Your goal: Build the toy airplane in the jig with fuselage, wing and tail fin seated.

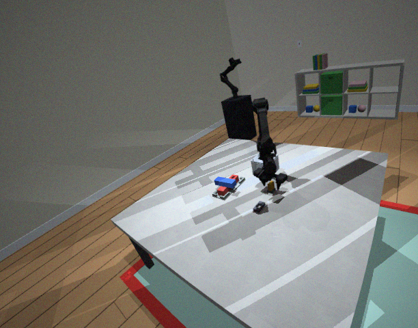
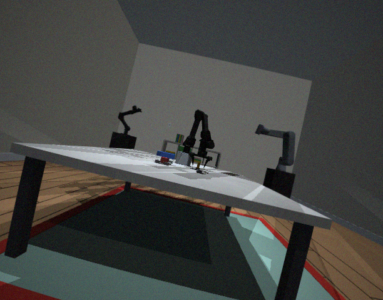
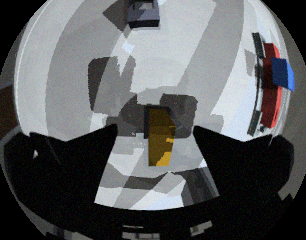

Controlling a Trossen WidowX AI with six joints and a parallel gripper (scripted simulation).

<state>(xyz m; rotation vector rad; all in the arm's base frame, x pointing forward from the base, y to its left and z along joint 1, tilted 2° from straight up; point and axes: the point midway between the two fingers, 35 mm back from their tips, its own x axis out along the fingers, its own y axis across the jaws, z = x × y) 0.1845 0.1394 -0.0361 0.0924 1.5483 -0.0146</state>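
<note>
The red fuselage [image 1: 222, 190] [image 2: 164, 159] [image 3: 271, 114] lies in the jig [image 1: 215, 195] [image 3: 254, 123]. The blue wing [image 1: 225, 182] [image 2: 165, 154] [image 3: 282, 74] lies across the top of the fuselage; its tab is hidden. The yellow tail fin [image 1: 270, 186] [image 2: 198, 165] [image 3: 161, 142] stands upright on the table, apart from the jig. My gripper [image 1: 272, 187] [image 2: 198, 165] [image 3: 156, 128] points down and is open, with one finger on each side of the fin and a gap on both sides. The socket near the fuselage's tail looks empty in the top view.
A small dark block with an opening [image 1: 259, 206] [image 2: 202, 171] [image 3: 143, 19] lies on the table near the fin. A pale grey box [image 1: 257, 165] [image 2: 183, 158] stands behind the gripper, between it and the arm's base side. Other arms stand on black pedestals beyond the table.
</note>
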